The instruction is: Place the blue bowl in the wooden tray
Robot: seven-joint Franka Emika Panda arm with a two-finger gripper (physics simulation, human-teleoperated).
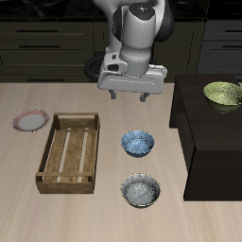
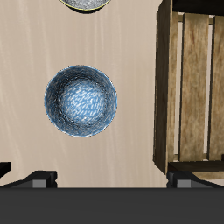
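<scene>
The blue bowl [image 1: 138, 143] sits upright on the table, beside the wooden tray [image 1: 44, 153], with a gap between them. The tray is empty, with a slatted bottom. My gripper [image 1: 129, 96] is open and empty, high above the table and farther back than the bowl. In the wrist view the blue bowl [image 2: 80, 101] lies below me, just ahead of my fingertips [image 2: 39, 179], with the tray's side wall [image 2: 164, 87] beside it. My gripper [image 2: 112, 181] holds nothing.
A greyer speckled bowl [image 1: 140, 190] sits nearer the table's front edge than the blue bowl; its rim shows in the wrist view [image 2: 85, 3]. A pink plate [image 1: 30, 120] lies beside the tray. A green bowl [image 1: 223, 93] rests on a dark raised block [image 1: 203, 142].
</scene>
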